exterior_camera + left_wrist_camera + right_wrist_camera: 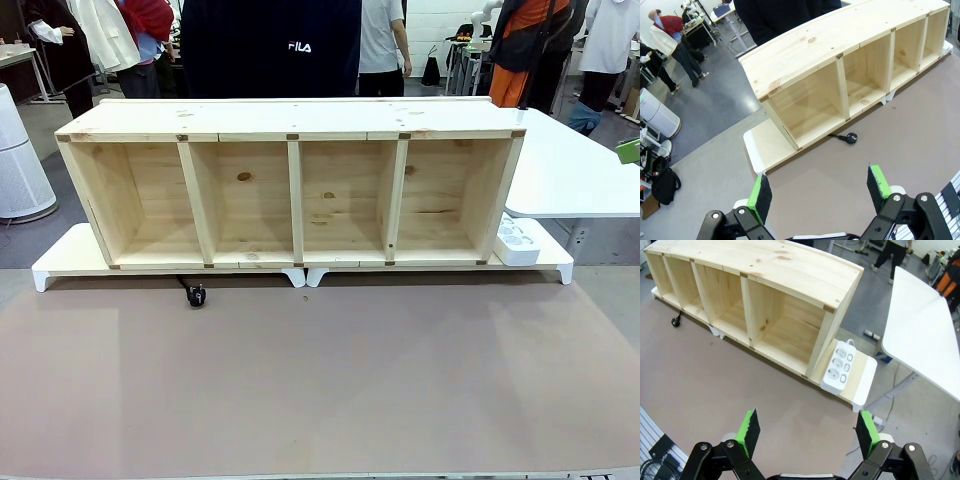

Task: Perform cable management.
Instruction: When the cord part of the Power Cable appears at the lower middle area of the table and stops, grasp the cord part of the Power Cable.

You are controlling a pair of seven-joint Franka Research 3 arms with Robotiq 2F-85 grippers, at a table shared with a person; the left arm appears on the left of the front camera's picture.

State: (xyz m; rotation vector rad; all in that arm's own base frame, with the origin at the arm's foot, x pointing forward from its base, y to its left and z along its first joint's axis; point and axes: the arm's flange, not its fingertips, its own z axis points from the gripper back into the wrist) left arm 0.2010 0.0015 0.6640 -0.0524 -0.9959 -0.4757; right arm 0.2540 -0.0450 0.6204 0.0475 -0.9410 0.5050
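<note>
We see the cable (196, 295) lying plug outward on the surface (320, 390), just before the shelf (290, 120), ahead of our left gripper (819, 187), the nearer one. Its cord seemingly trails back underneath. That gripper and our right gripper (807, 427) both gape, empty.

Looking like a shared lab or workshop hall. Showing it: a wide brown work table (320, 380) carrying a bare wooden shelf (290, 120), a smooth grey floor (715, 110) running all around, white desks (925, 325) on metal legs standing nearby and further off. Milling about between those desks: several people (670, 30) in street clothes, with a white air cleaner (18, 160) and a black backpack (662, 185) sitting on the floor.
</note>
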